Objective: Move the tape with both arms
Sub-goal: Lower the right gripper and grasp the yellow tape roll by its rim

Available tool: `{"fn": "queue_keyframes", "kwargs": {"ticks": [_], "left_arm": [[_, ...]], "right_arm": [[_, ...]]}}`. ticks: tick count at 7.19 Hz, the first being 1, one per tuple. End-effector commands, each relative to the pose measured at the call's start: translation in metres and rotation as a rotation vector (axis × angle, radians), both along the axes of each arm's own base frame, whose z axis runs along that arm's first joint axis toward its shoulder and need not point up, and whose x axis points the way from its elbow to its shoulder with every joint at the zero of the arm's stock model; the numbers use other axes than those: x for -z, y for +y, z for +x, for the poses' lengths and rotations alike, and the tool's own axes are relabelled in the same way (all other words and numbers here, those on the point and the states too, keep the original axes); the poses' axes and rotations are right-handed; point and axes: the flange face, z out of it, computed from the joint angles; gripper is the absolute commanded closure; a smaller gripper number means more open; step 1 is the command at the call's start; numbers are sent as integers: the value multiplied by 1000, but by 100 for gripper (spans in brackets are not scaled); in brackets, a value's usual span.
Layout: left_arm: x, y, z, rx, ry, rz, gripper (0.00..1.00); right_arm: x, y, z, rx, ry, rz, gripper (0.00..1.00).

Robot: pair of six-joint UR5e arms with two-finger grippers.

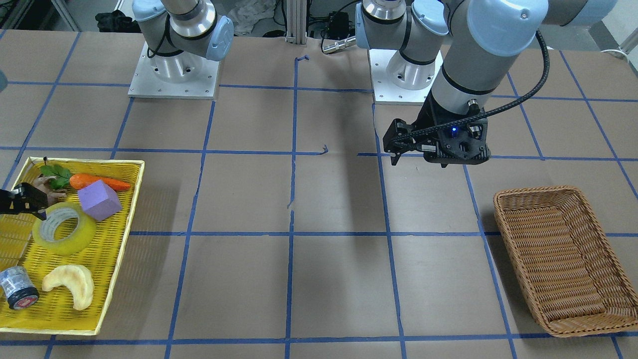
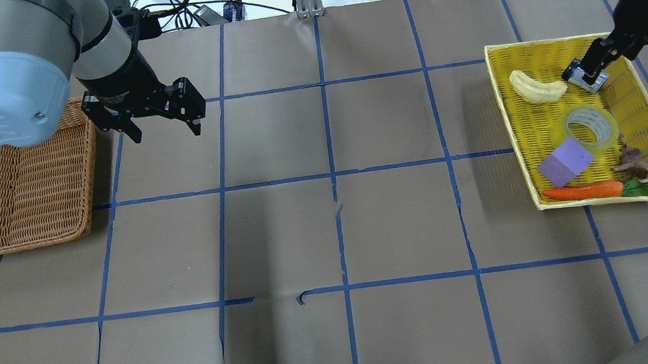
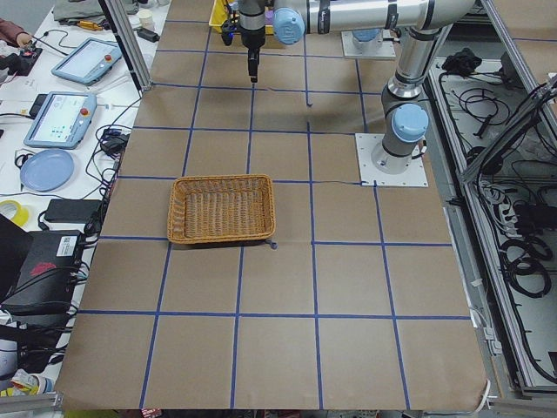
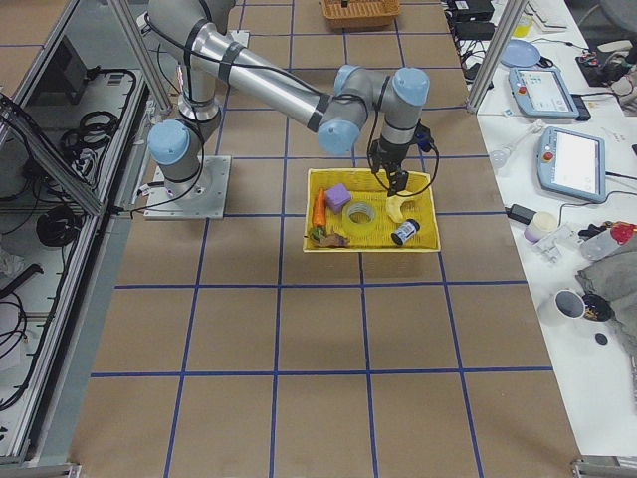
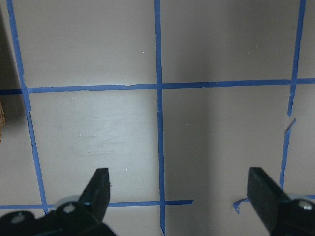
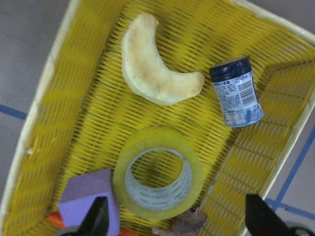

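Note:
The yellow tape roll (image 1: 64, 228) lies flat in the yellow tray (image 1: 89, 161), beside a purple cube. It also shows in the overhead view (image 2: 590, 126) and the right wrist view (image 6: 157, 172). My right gripper (image 1: 30, 202) hangs open and empty above the tray, its fingers (image 6: 98, 219) apart over the tape and touching nothing. My left gripper (image 2: 164, 126) is open and empty above bare table next to the wicker basket (image 2: 29, 240); the left wrist view shows its fingers (image 5: 101, 179) spread wide over blue grid lines.
The tray also holds a croissant (image 1: 72, 284), a small grey cylinder (image 1: 17, 288), a purple cube (image 1: 99, 199), a carrot (image 1: 94, 182) and a small brown figure. The wicker basket (image 1: 543, 192) holds nothing. Brown table with blue tape lines lies between tray and basket.

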Motion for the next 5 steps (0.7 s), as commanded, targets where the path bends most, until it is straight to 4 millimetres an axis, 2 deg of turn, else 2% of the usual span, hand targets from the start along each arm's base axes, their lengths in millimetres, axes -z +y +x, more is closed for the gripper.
{"fn": "queue_keyframes", "kwargs": {"ticks": [1,2,3,5], "left_arm": [[1,-1,0,0,-1,2,0],[1,-1,0,0,-1,2,0],[1,-1,0,0,-1,2,0],[3,-1,0,0,2,5,0]], "right_arm": [[60,5,-28,-21,-27,45,8],[88,5,-45,-16,-48,79,8],[100,8,-59,-4,-62,88,15],[115,17,-54,-2,-82,121,46]]}}
